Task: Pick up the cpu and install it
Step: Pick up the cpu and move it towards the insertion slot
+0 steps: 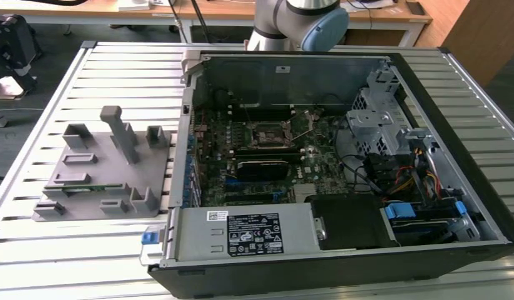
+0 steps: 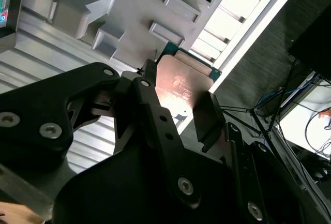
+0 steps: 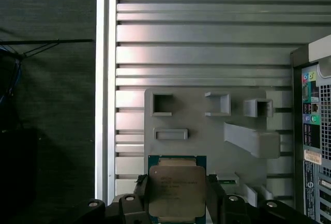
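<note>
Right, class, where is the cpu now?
In both wrist views the cpu is held in the gripper, raised above the grey fixture block on the slatted table.

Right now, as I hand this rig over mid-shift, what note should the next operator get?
Gripper: shut on the cpu, fingers on two opposite edges.
Cpu: held in the air above the edge of the grey fixture block.
Done: pickup.
Left: install. The cpu is not yet at the motherboard socket in the open computer case, and the socket looks empty.
</note>
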`<action>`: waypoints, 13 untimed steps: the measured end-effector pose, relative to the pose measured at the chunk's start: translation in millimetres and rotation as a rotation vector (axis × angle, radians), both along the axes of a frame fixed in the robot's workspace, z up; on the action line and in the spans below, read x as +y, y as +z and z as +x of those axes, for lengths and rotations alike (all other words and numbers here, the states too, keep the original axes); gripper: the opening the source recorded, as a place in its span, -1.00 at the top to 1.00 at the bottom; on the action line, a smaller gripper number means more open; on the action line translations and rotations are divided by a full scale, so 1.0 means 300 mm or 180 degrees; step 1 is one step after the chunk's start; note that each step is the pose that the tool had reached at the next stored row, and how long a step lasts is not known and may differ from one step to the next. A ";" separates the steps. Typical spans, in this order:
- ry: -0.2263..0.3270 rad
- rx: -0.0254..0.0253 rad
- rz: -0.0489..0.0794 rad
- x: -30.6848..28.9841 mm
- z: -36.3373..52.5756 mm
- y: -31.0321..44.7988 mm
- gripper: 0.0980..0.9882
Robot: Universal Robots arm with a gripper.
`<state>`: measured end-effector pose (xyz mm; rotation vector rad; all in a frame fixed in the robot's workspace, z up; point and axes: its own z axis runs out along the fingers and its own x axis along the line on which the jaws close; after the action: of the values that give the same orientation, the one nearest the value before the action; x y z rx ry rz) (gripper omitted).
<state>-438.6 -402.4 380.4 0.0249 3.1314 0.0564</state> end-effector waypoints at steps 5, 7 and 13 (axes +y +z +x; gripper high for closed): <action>0.0000 0.0001 0.0000 0.000 0.007 0.000 0.04; 0.0000 0.0001 0.0000 0.000 0.013 0.000 0.04; 0.0000 0.0001 0.0000 0.000 0.032 0.001 0.04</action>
<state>-428.9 -402.4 380.5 0.0249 3.1317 0.0563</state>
